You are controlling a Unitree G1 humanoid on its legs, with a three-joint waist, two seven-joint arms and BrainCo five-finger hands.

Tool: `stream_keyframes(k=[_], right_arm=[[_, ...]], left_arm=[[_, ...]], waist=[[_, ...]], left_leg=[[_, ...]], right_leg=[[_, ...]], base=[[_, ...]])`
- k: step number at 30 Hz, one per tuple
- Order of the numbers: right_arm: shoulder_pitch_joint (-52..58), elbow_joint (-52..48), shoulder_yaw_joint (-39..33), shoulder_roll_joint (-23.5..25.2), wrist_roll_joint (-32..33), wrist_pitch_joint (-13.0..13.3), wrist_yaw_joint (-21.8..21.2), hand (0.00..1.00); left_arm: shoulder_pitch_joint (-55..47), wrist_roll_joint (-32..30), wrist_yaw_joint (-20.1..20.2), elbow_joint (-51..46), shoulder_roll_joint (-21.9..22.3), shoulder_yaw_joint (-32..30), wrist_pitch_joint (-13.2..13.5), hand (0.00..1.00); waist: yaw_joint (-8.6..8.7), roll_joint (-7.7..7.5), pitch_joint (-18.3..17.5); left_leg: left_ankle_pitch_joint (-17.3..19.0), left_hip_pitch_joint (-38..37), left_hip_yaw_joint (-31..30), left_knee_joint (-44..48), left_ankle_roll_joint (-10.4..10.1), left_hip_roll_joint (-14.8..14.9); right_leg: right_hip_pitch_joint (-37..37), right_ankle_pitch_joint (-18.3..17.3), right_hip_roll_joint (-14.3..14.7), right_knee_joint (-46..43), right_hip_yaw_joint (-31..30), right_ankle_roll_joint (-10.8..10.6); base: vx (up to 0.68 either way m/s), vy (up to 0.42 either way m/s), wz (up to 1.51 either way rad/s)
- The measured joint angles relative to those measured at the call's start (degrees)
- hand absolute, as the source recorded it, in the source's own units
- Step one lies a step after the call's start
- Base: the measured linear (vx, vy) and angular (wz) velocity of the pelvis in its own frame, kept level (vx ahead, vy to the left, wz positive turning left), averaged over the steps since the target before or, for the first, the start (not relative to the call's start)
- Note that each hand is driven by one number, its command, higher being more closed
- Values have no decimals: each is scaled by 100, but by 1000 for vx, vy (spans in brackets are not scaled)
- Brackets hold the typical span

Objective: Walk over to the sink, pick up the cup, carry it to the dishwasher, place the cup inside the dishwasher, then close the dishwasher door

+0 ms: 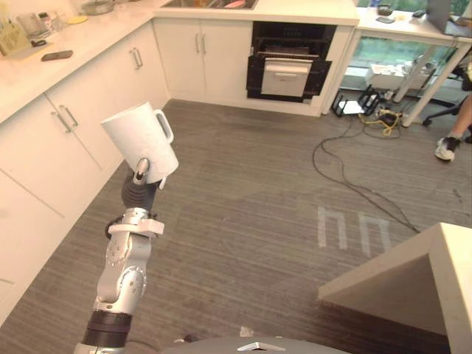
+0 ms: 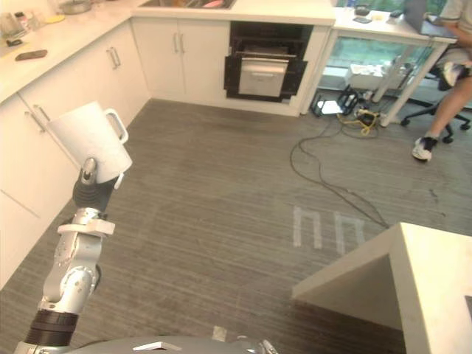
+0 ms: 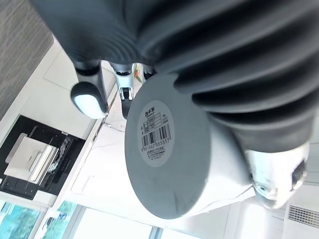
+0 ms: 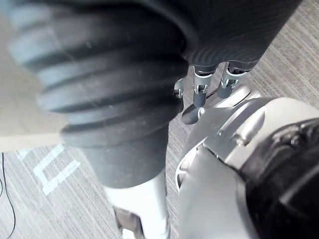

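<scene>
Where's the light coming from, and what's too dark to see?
Left eye view: daylight through the low window, far right; the cup in the left hand evenly lit; the dishwasher dark inside. Left wrist view: the cup's base in shade.

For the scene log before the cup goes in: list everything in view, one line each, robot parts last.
cup: one, white, with a handle, held up beside the left cabinets
dishwasher: one, black, open, under the far worktop
sink: one, metal, set in the far worktop
worktop: one, pale, along the left and far sides
cabinets: several, white, under the worktop
phone: one, dark, on the left worktop
cables: several, mostly black, on the floor at right
tape marks: white, on the grey floor
island top: one, pale, lower right
desk: one, white, far right
person: one, leg and white shoe by the desk
left hand: curled round the cup
right hand: fingers relaxed, above the floor
</scene>
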State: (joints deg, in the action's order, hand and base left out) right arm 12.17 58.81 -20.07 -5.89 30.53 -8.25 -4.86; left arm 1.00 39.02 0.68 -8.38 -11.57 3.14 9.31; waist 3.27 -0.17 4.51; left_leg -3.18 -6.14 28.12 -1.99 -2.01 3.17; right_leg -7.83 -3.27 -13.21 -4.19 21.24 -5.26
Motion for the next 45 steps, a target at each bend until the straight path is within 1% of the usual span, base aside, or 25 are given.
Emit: stream_keyframes(k=[5,6,14,20,22,25,26,27,28,29,30,32,33,34,35,36,37,38,39,40,41,42,43,44,45], right_arm=[[-148,-173,344,-203,110,-294,-11,0],[-298,-84,1050,-221,291,-442,-58,0],[-247,81,950,-197,286,-410,-138,0],[82,338,5,-20,182,-369,-407,0],[138,549,-448,-5,62,-437,-608,0],[285,619,-780,66,72,-346,-736,0],[300,617,-789,102,97,-223,-728,0],[323,618,-824,28,209,-76,-701,0],[279,566,-816,-19,300,-16,-692,0],[262,451,-718,-42,505,80,-706,0],[171,458,-625,-34,691,79,-722,0],[14,491,-459,8,758,79,-781,0],[-4,484,-447,38,751,103,-836,0],[2,447,-385,95,740,180,-896,0],[22,415,-236,122,739,177,-888,0],[83,370,-227,152,742,181,-886,0],[260,294,-241,219,752,192,-868,0],[430,288,-251,262,758,227,-828,0],[520,282,-249,281,759,243,-816,0],[716,268,-234,354,775,280,-753,0],[848,231,-239,407,805,345,-705,0],[955,64,-260,372,824,442,-690,0],[1022,-83,-255,355,857,525,-687,0],[1058,-287,-242,339,892,717,-652,0],[927,-435,-214,361,973,863,-631,0]], left_arm=[[-52,-109,159,23,26,-5,-22,100],[-87,-894,-23,479,-74,-72,198,100],[-89,-944,-156,535,-63,-74,190,100],[-462,-957,-433,702,250,-96,-112,100],[-603,-950,-445,702,427,-93,-246,100],[-619,-948,-413,694,604,-5,-407,100],[-543,-977,-411,680,590,116,-409,100],[-394,-1088,-408,677,655,300,-413,100],[-345,-1136,-416,703,693,346,-423,100],[-317,-1224,-451,737,735,451,-443,100],[-307,-1233,-536,732,742,480,-430,100],[-300,-1232,-595,765,738,353,-363,100],[-285,-1237,-595,776,719,333,-343,100],[-223,-1271,-557,778,668,362,-339,100],[-115,-1374,-528,776,577,492,-349,100],[-46,-1422,-526,776,549,590,-356,100],[81,-1454,-516,734,463,779,-391,100],[150,-1451,-516,699,456,932,-443,100],[162,-1449,-512,679,472,990,-453,100],[165,-1446,-461,613,508,1075,-454,100],[155,-1443,-379,513,544,1101,-448,100],[131,-1438,-332,441,665,1140,-449,100],[126,-1439,-270,424,756,1181,-446,100],[125,-1446,-129,387,823,1238,-435,100],[115,-1449,-66,327,867,1293,-429,100]], waist=[[16,-14,-28],[150,-233,-449],[186,-238,-441],[244,-149,-296],[243,-108,-200],[234,-185,-134],[250,-275,-175],[256,-150,-106],[236,-99,-55],[252,8,-53],[279,98,0],[275,29,13],[276,31,18],[278,1,72],[290,-25,164],[301,-40,180],[325,-90,226],[332,-91,259],[348,-82,271],[359,-121,254],[335,-162,233],[327,35,185],[337,239,152],[376,549,102],[429,495,145]], left_leg=[[-190,-72,50,-275,-54,15],[-261,-100,163,-296,-97,31],[-260,-101,179,-289,-96,37],[-223,-199,159,-257,-69,13],[-141,-254,147,-259,-91,-51],[-13,-261,112,-220,83,-354],[382,14,42,505,273,-453],[944,263,-105,1166,366,-393],[1087,267,-169,1349,382,-372],[1232,139,-320,1387,461,-332],[1379,-20,-440,1355,484,-226],[1445,-231,-480,1195,455,-155],[1439,-342,-494,1106,444,-157],[1414,-509,-512,951,404,-169],[1393,-618,-530,889,371,-172],[1407,-632,-557,893,338,-185],[1488,-706,-638,887,263,-266],[1618,-893,-699,934,231,-303],[1735,-1000,-763,993,200,-303],[2017,-1229,-887,1103,126,-341],[2263,-1401,-945,1168,96,-374],[2554,-1570,-978,1219,70,-198],[2611,-1647,-985,1193,11,-75],[2561,-1644,-962,1428,-106,100],[2294,-1359,-897,2328,-121,232]], right_leg=[[-15,24,101,179,-23,36],[-96,202,172,488,-146,-14],[-112,238,179,526,-144,-14],[-172,163,138,416,-103,32],[-109,-57,0,72,-134,-119],[158,-685,-533,-867,-8,-280],[153,-784,-853,-1104,172,-415],[211,-740,-1006,-1863,262,-305],[501,-633,-1150,-2597,110,-22],[1053,-28,-1251,-3751,-260,779],[1472,223,-1162,-4513,-633,718],[2001,-445,-760,-4705,-701,440],[2090,-544,-613,-4443,-642,409],[2220,-585,-274,-3608,-504,308],[2319,-380,63,-2547,-452,172],[2376,-179,192,-1958,-484,110],[2379,327,346,-871,-506,-79],[2373,564,433,-313,-510,-70],[2345,581,473,-246,-510,-34],[2269,487,478,-354,-526,104],[2245,649,499,-526,-660,424],[2371,920,609,-1067,-727,564],[2422,899,692,-1291,-692,541],[2516,529,762,-1732,-571,532],[2479,212,696,-2030,-576,601]], base=[[-70,-47,-6],[0,0,0],[0,0,0],[0,0,1],[-5,45,8],[25,108,45],[168,124,91],[148,135,90],[89,169,79],[55,211,60],[85,207,50],[141,135,7],[218,92,-7],[264,46,2],[345,20,11],[306,-4,34],[435,-31,45],[410,-39,48],[542,-71,46],[412,-75,38],[557,-105,33],[476,-91,18],[758,-132,22],[751,-214,17],[626,-192,17]])
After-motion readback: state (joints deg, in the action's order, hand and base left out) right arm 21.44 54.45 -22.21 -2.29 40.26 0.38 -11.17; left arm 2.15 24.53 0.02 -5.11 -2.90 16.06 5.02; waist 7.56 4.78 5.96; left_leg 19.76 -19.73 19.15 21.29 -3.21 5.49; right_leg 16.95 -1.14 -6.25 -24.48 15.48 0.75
